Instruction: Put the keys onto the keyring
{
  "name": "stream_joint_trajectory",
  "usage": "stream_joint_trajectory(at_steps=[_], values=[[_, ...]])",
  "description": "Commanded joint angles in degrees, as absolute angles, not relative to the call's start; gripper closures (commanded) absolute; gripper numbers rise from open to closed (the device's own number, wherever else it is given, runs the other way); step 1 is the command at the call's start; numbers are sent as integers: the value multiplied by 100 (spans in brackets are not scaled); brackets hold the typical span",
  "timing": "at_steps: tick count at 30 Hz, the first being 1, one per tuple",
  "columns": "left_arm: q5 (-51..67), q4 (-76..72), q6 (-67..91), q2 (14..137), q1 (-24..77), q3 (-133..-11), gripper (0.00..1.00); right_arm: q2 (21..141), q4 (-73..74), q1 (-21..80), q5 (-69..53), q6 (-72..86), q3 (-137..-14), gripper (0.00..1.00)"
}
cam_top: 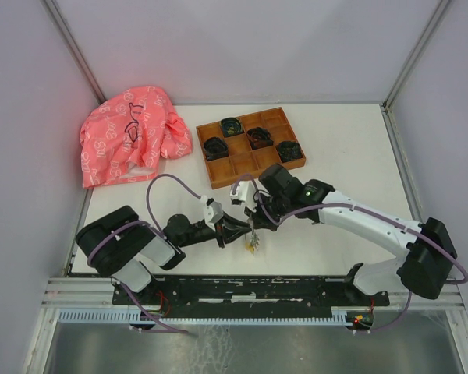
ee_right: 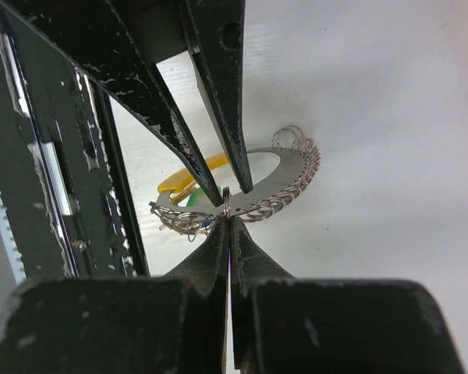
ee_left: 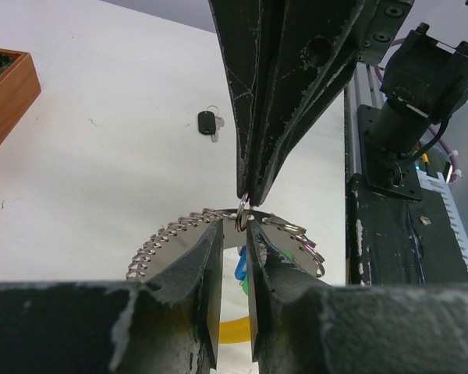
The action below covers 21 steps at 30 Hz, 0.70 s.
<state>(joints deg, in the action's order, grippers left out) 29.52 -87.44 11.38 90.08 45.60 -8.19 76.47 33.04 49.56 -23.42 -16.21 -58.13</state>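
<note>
1. Top external view: the left gripper [cam_top: 242,229] and the right gripper [cam_top: 255,218] meet tip to tip above the white table [cam_top: 335,156], in front of the wooden tray [cam_top: 218,175].
2. The keyring [cam_top: 252,243] hangs between the two grippers, lifted off the table.
3. Left wrist view: the left fingers [ee_left: 207,269] are slightly open at the flat band of the keyring, with only a narrow slit between them.
4. The right gripper comes down from above, and its fingers are pressed together on a small wire loop at the rim of the keyring.
5. The key with the blue head [ee_left: 240,266] hangs in the slit just under the band, but its attachment is hidden.
6. The yellow tag [ee_left: 232,331] hangs lower, and the green tag [ee_right: 191,201] is beside it.
7. The key with the black head [ee_left: 208,122] lies flat on the table, well apart from the keyring.
8. A pink cloth [cam_top: 129,140] lies at the far left, beside the tray.
</note>
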Motion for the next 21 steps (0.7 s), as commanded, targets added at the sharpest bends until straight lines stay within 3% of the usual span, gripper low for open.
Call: stream_joint_trajectory(at_steps=[1, 21], values=[[3062, -9912, 1220, 9059, 4542, -927, 75, 8029, 4618, 5248, -1540, -2056, -6599, 99], [3805, -9911, 1506, 9302, 4555, -1279, 69, 8741, 5321, 5530, -1531, -2496, -7522, 99]])
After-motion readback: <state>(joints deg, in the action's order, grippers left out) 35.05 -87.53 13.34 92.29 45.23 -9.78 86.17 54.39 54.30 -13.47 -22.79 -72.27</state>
